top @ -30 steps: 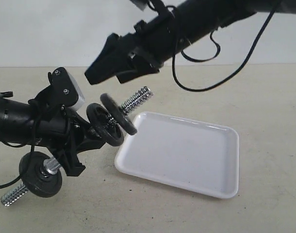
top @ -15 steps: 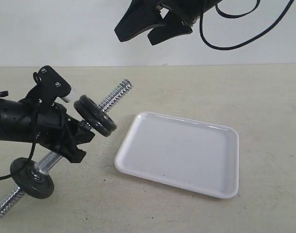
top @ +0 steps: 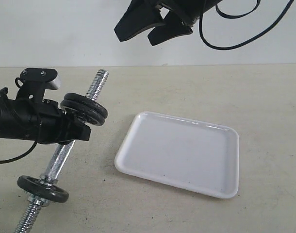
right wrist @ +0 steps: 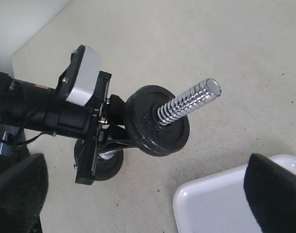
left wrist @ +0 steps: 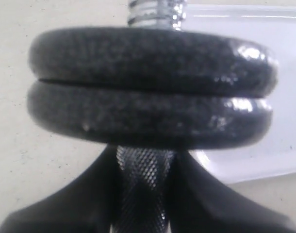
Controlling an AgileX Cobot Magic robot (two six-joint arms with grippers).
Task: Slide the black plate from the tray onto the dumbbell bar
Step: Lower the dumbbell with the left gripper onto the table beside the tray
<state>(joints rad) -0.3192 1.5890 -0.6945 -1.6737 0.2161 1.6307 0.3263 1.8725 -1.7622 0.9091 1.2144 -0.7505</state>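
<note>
My left gripper (top: 74, 130) is shut on the knurled middle of the dumbbell bar (top: 60, 158) and holds it steeply tilted above the table. The black plate (top: 86, 105) sits on the bar's upper part, stacked flat on a second disc just above the fingers. In the left wrist view the two discs (left wrist: 153, 58) fill the frame above the gripper (left wrist: 144, 167). The white tray (top: 182, 153) lies to the right with nothing on it. My right gripper (top: 134, 39) hangs open high above the tray, with nothing in it (right wrist: 145, 194).
A third disc (top: 42, 188) sits near the bar's lower threaded end, by a chrome collar. The upper threaded end (right wrist: 189, 103) sticks out bare beyond the stacked discs. The right arm's cable (top: 225, 46) loops down at the top right.
The left arm swung the bar more upright and leftward. The black plate, tilted on the thread a second ago, now rests flat against the other disc. The right gripper rose, then held still.
</note>
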